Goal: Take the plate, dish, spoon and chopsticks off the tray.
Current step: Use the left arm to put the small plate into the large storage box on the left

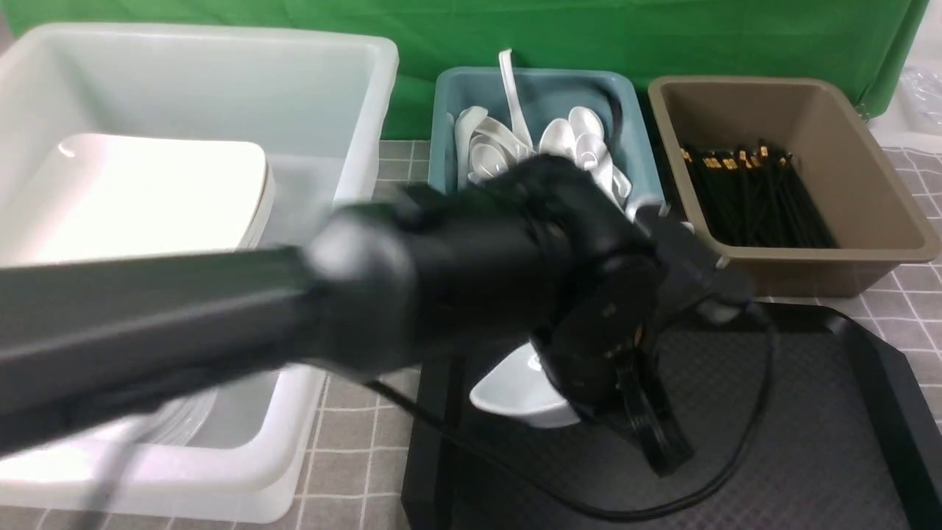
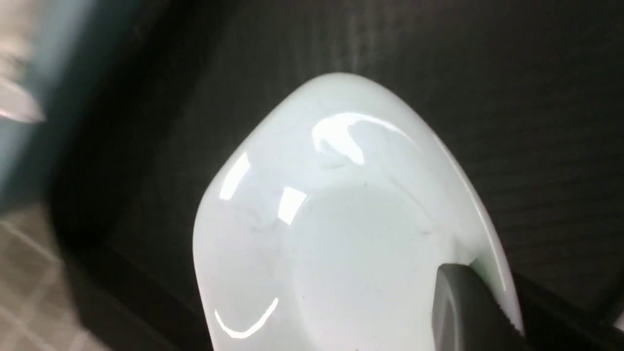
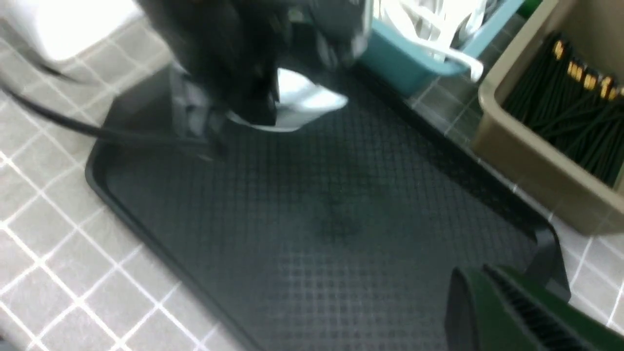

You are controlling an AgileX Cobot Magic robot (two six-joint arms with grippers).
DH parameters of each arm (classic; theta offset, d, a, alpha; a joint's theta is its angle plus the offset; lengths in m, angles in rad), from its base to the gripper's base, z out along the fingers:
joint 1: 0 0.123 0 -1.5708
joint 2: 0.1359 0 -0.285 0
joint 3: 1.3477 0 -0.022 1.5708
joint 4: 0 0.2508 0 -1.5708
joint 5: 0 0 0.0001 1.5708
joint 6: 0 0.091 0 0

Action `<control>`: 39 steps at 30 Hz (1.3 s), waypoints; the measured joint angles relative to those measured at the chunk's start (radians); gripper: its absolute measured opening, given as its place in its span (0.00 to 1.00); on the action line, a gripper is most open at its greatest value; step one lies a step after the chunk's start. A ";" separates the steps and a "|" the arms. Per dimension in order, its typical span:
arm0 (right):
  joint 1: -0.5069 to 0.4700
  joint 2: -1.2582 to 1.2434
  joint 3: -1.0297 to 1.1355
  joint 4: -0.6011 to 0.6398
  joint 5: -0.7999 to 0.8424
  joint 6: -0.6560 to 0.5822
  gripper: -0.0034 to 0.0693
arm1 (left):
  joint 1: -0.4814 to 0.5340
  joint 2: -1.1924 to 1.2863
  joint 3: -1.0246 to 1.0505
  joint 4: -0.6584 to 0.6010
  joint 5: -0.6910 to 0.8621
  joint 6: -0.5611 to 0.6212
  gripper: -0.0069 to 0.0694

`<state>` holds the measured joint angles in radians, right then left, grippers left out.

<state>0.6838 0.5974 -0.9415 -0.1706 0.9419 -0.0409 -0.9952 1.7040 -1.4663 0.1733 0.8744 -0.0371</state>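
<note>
Our left claw (image 1: 607,408) is clenched on the dish (image 1: 515,394). The left wrist view shows one grey finger (image 2: 463,302) lying inside the rim, so we judge the grip to be a pinch on the wall. That suits a small deep bowl too smooth to take from above. The dish hangs over the tray's (image 1: 809,412) far left corner and is tilted. The gripped side looks higher, and it has left the tray's surface.

Beyond it, the part of the tray we can see carries nothing else of the task, so we take the dish to be the last piece.

Off the tray, the tubs explain the sorting:
- The white tub (image 1: 353,88) stands beside the tray's left edge with plates (image 1: 147,191) stacked inside. We reckon it is the likely home for the dish.
- The teal tub (image 1: 456,96) beyond the far edge holds spoons (image 1: 574,136).
- The brown tub (image 1: 868,206) beside the teal tub holds chopsticks (image 1: 758,199).

All of this rests on the grey-checked desk (image 1: 353,427).

Our right claw (image 3: 507,312) hangs above the tray's near right corner, closed, with nothing visible in it. We think it is parked there to leave the left arm room.
</note>
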 joint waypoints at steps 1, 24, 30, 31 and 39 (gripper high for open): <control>0.000 0.000 0.000 0.000 -0.008 0.000 0.10 | -0.001 -0.012 0.000 0.003 0.002 0.000 0.13; 0.000 0.049 0.001 0.045 -0.251 0.004 0.10 | 0.586 -0.527 0.684 0.231 -0.071 0.183 0.13; 0.000 0.049 0.001 0.049 -0.230 0.004 0.10 | 0.625 -0.439 0.686 0.260 -0.092 0.129 0.20; 0.000 0.049 0.001 0.049 -0.229 0.004 0.10 | 0.625 -0.437 0.685 0.260 -0.098 0.129 0.22; 0.000 0.049 0.001 0.085 -0.221 0.004 0.11 | 0.625 -0.452 0.682 0.263 -0.104 0.076 0.68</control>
<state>0.6838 0.6464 -0.9404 -0.0851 0.7208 -0.0366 -0.3702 1.2519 -0.7847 0.4365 0.7708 0.0392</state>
